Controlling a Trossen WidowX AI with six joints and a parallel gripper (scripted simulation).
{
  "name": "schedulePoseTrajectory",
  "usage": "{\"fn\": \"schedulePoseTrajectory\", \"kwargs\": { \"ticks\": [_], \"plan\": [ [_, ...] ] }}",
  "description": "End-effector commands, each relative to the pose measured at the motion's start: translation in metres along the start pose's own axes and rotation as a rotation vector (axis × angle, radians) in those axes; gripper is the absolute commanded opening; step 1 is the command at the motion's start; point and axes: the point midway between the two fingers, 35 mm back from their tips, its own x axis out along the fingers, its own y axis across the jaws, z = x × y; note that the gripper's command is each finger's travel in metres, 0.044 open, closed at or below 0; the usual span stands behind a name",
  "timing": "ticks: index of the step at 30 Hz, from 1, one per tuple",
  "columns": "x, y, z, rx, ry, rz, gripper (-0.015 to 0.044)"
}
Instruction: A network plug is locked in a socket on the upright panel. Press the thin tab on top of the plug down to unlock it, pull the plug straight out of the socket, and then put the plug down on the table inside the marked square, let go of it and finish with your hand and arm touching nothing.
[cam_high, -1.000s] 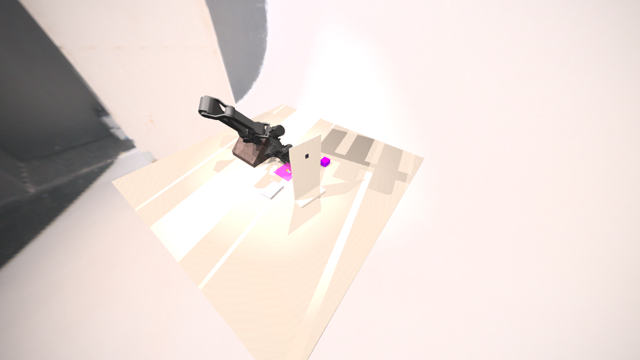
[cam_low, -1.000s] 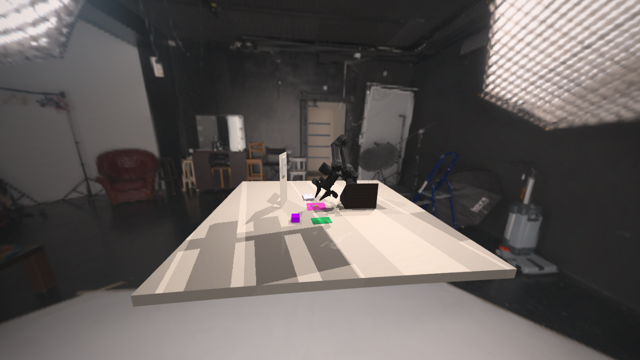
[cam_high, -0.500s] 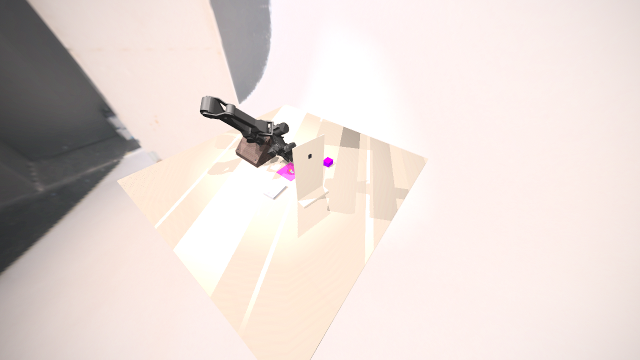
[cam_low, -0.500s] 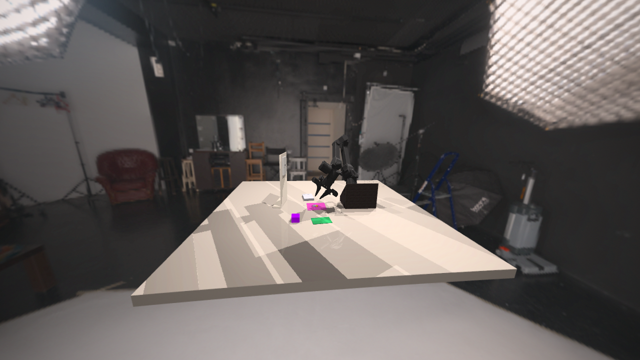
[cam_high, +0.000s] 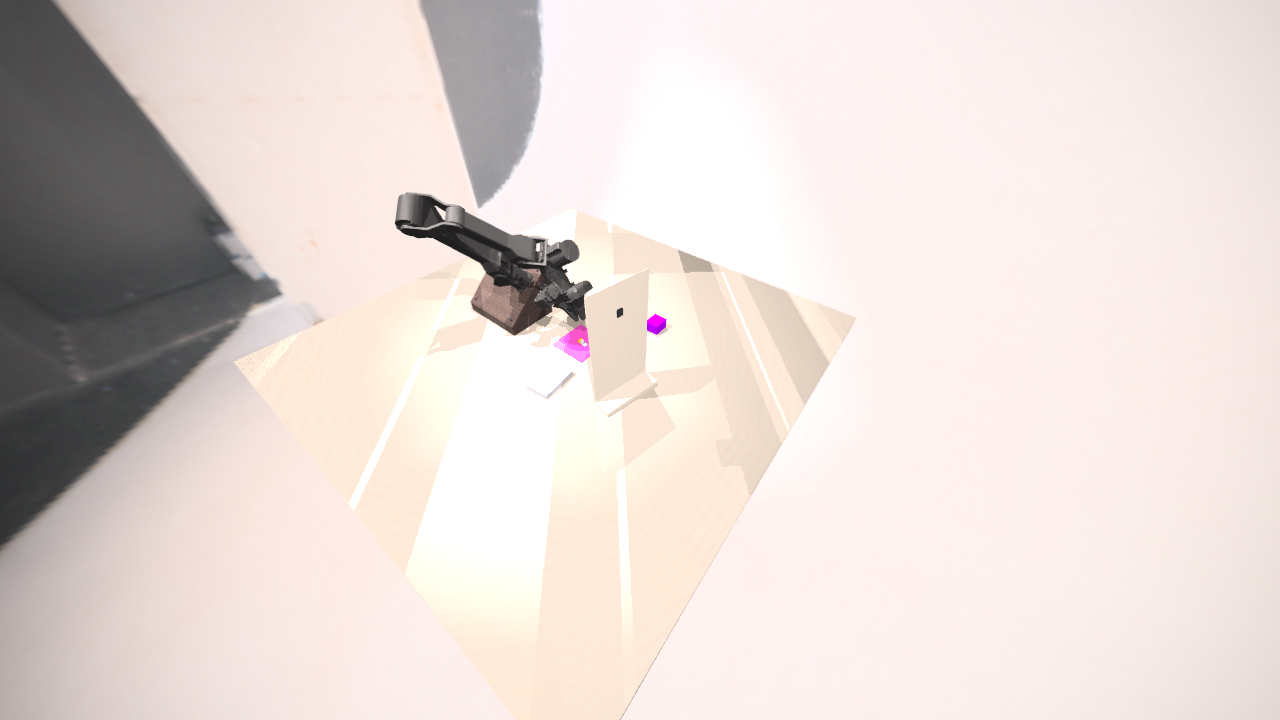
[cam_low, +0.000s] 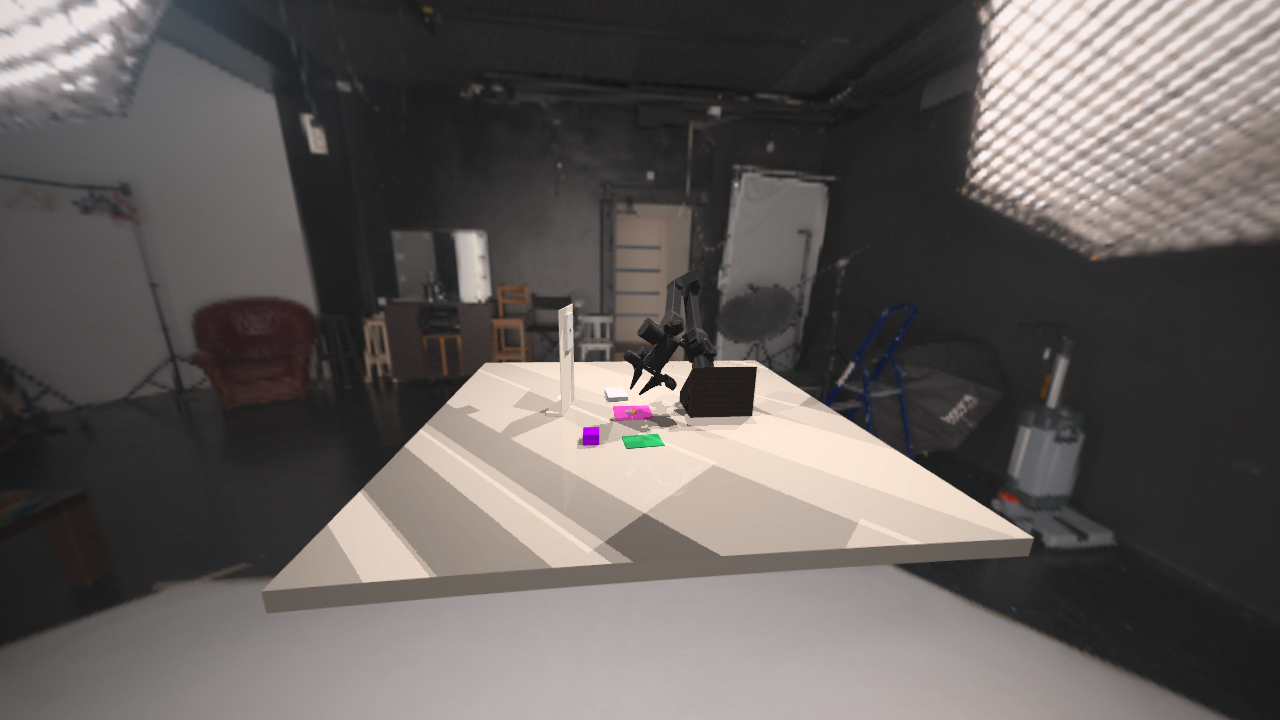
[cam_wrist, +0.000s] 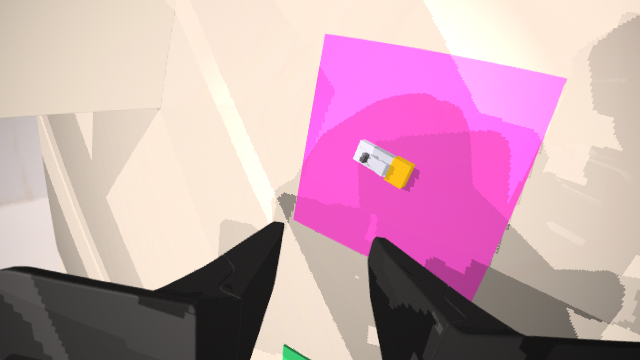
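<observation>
Lying flat inside the pink square (cam_wrist: 440, 100) on the table (cam_low: 716, 501) is the little white and orange plug (cam_wrist: 384, 163). Above it hangs the black gripper (cam_wrist: 325, 235), part open, holding nothing. The tall panel (cam_high: 617, 344) stands nearby.

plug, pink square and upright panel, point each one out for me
plug (cam_wrist: 384, 163), wrist view, middle of its body
pink square (cam_wrist: 430, 90), wrist view, bare upper part
upright panel (cam_high: 617, 344), top view, its flat face
</observation>
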Motion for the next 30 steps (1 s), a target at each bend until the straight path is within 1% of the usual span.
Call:
{"fn": "schedulePoseTrajectory", "kwargs": {
  "ticks": [1,30],
  "plan": [
    [-0.004,0.003,0.001,0.008,-0.004,0.005,0.0156],
    [-0.028,0.014,0.004,0.005,-0.01,0.01,0.0156]
  ]
}}
